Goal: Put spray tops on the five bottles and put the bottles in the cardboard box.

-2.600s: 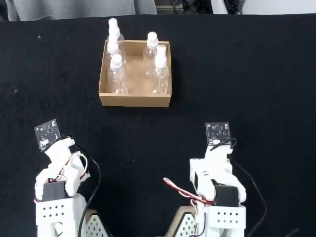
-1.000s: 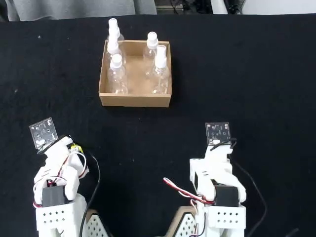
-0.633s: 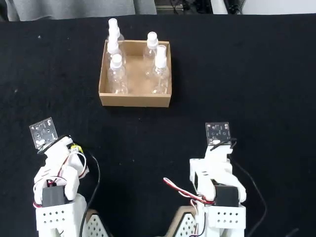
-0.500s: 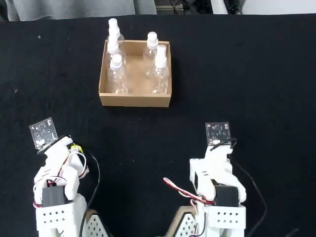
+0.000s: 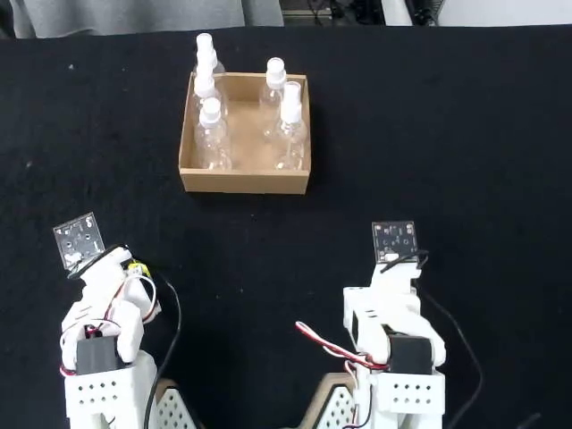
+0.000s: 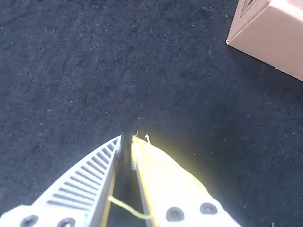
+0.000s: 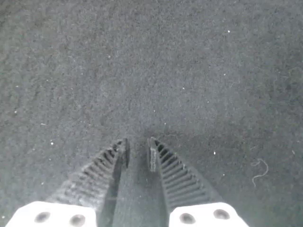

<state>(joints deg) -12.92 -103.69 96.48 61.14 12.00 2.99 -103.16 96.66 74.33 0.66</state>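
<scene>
the five bottles [image 5: 211, 134], with tops [image 5: 211, 105] on, are found upright in the box [image 5: 243, 183] at the far middle, well apart from the left gripper [image 6: 127, 138], pressed together at near left, and the right gripper [image 7: 138, 144], slightly parted at near right.

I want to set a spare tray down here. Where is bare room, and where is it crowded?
Bare black cloth lies right and left of the cardboard box, and between the box and the two arms. Crowded: inside the box among the spray bottles, and around the arm bases.
</scene>
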